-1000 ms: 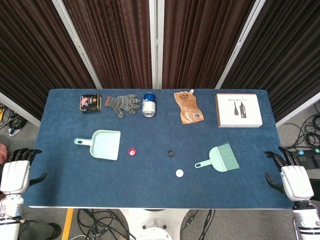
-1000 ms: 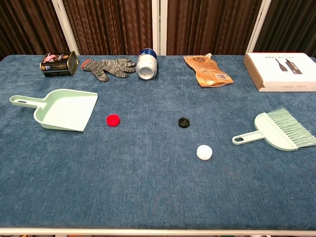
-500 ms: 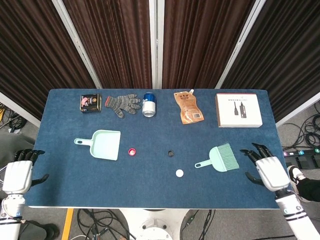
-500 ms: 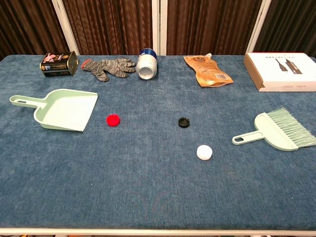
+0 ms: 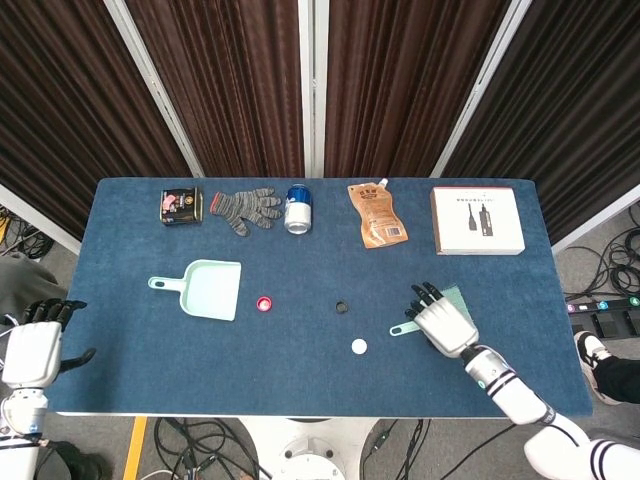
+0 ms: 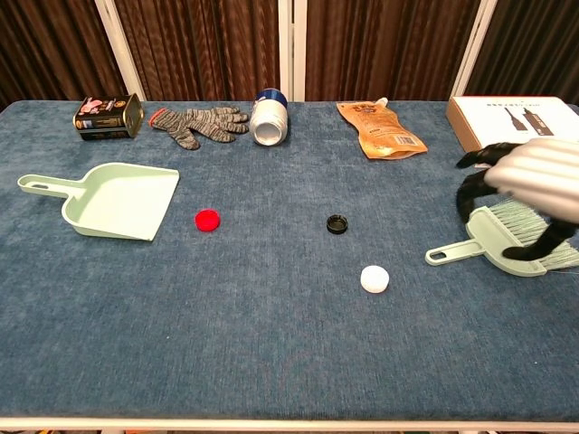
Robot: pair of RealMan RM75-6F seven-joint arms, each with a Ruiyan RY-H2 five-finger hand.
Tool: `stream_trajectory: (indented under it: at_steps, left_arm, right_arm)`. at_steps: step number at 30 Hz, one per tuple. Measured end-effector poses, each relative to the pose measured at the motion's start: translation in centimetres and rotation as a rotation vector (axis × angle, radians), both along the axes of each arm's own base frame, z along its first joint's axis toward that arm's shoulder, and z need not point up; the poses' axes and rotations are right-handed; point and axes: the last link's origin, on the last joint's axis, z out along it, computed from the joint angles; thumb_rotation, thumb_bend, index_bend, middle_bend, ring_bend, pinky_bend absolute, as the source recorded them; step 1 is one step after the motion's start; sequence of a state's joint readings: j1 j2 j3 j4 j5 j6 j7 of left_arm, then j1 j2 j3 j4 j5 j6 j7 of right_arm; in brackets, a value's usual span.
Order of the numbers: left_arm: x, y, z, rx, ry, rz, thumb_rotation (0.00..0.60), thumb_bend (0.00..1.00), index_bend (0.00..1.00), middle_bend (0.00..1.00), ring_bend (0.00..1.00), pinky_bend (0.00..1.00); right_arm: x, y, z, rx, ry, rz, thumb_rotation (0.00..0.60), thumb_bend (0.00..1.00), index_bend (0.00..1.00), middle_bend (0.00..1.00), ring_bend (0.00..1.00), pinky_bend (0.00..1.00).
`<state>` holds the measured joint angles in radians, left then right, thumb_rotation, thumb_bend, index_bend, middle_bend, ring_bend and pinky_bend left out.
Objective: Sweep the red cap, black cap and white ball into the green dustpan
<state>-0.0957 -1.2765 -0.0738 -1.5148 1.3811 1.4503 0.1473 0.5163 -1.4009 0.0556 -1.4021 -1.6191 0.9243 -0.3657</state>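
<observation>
overhead, the right robot hand hovers over the mint-green plastic brush, its dark fingers spread and arched above the bristle end; it looks released, grasping nothing, though whether a fingertip touches the brush cannot be told. the brush's looped handle points toward the white ball, which is small, smooth and round and sits near it on the fuzzy blue cloth of the tabletop. the black cap is a shallow ring-like disc lying a little farther back, between the ball and the red cap, a flat glossy disc just beside the open lip of the green dustpan. the dustpan is a pale, hard plastic scoop with a short looped handle, and it holds nothing. the left robot hand hangs off the tabletop's left edge, white-backed, fingers apart, released.

along the far edge lie a small printed tin on its side, a grey knitted glove with a red cuff, a metal can tipped over, a crinkled orange pouch with a spout, and a flat white cardboard box.
</observation>
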Motion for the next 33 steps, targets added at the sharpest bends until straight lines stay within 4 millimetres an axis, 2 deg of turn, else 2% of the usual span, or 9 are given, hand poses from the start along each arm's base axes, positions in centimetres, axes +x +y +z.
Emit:
stream_trajectory:
  at_steps: [4,11,21,25,29,33]
  left_arm:
    - [-0.2,0.1,-0.1,-0.002,-0.007,0.003,0.6,0.1,0.28,0.29,0.18,0.17]
    - [-0.4,0.2,-0.3,-0.004,-0.014,0.002,0.6,0.1,0.28,0.29,0.18,0.17]
    - [-0.6,0.2,-0.3,-0.002,-0.018,0.004,0.6,0.1,0.28,0.29,0.19,0.17]
    - [-0.6,0.2,-0.4,-0.005,-0.015,0.004,0.6,0.1,0.28,0.29,0.19,0.17]
    - [-0.4,0.5,-0.3,-0.01,-0.007,-0.012,0.6,0.1,0.28,0.29,0.19,0.17]
    - [0.2,1.7,-0.2,-0.028,0.013,-0.057,0.6,0.1,0.28,0.29,0.18,0.17]
  right_arm:
    - [0.0,-0.3,-1.9,0.004,0.036,0.021,0.6,0.11,0.43,0.38,0.13,0.12]
    - [-0.4,-0.9,-3.6,-0.001,0.046,0.007,0.6,0.12,0.45,0.38,0.13,0.12]
    - [-0.5,-1.4,-4.4,-0.005,0.045,0.008,0.6,0.17,0.49,0.45,0.18,0.13]
    - [-0.5,-1.3,-4.6,-0.001,0.051,0.012,0.6,0.23,0.53,0.49,0.21,0.14]
    - [-0.5,-1.3,-4.6,-0.008,0.054,0.024,0.6,0.32,0.62,0.58,0.28,0.17]
    - [-0.5,-1.4,-3.9,-0.029,0.057,0.042,0.6,0.37,0.68,0.62,0.32,0.19]
